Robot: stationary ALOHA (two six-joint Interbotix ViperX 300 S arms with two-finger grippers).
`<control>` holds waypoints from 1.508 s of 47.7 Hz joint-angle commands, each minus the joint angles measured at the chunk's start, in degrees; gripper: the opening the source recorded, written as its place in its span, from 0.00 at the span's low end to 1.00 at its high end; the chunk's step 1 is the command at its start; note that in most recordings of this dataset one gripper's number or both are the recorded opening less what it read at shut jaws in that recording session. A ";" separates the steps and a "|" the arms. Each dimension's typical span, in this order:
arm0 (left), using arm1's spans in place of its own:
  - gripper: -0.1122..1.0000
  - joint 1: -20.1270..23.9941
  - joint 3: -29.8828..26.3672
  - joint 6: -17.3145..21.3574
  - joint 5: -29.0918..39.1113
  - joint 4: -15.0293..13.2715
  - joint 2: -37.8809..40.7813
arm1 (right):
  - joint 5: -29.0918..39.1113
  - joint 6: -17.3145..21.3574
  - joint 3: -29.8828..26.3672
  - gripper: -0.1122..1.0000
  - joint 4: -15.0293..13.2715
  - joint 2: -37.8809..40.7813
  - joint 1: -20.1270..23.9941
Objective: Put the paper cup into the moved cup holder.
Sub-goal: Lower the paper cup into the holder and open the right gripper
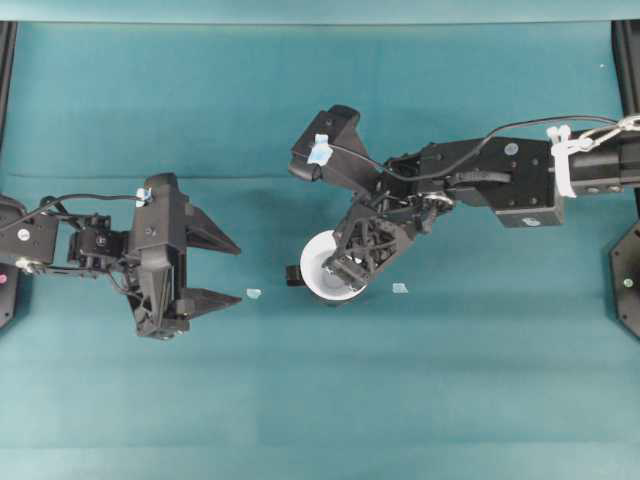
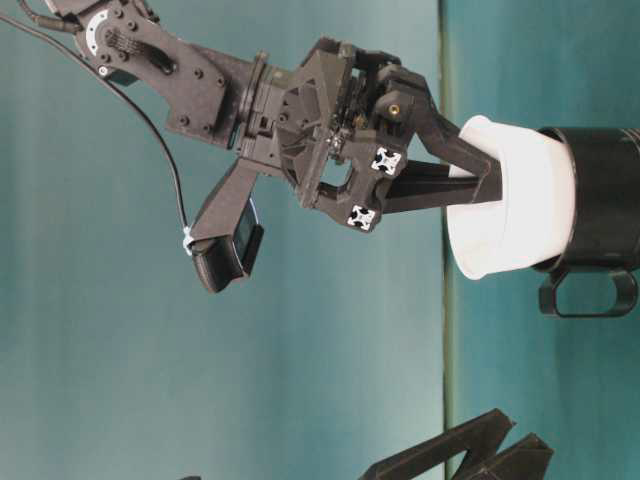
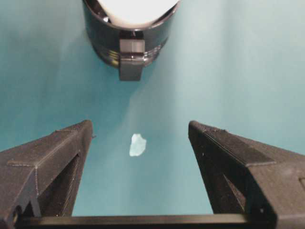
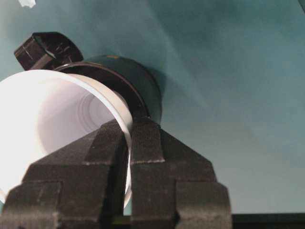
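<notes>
The white paper cup (image 1: 317,262) stands with its lower part inside the black cup holder (image 2: 603,195), its wide rim above the holder's edge. My right gripper (image 4: 128,128) is shut on the cup's rim wall, one finger inside and one outside. Under the cup in the overhead view, little more than the holder's stubby tab (image 1: 292,273) shows. My left gripper (image 1: 228,270) is open and holds nothing, a short way left of the holder. Its wrist view looks at the holder (image 3: 125,42) with the cup (image 3: 136,8) in it, beyond the gripper (image 3: 139,125).
Two small pale scraps lie on the teal table, one (image 1: 253,293) between my left gripper and the holder, one (image 1: 400,288) right of the cup. Black frame rails (image 1: 8,60) (image 1: 628,60) run along both sides.
</notes>
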 commanded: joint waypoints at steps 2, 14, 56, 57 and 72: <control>0.87 -0.09 -0.70 0.00 -0.35 0.18 -0.53 | -0.35 0.26 -0.88 0.03 0.35 -0.35 0.35; 0.87 0.00 -0.70 0.00 -0.35 0.09 -0.44 | -0.35 0.18 -1.05 0.05 1.05 -0.35 0.44; 0.86 0.00 -0.70 0.00 -0.35 0.09 -0.44 | 0.44 0.18 -1.41 0.78 0.79 -3.43 -0.35; 0.87 0.00 -0.70 0.00 -0.26 0.09 -0.44 | 0.53 0.18 -1.41 0.78 0.70 -3.60 -0.44; 0.87 0.00 -0.70 -0.09 -0.26 0.09 -0.53 | 0.26 0.09 -1.14 0.78 0.70 -5.01 -0.09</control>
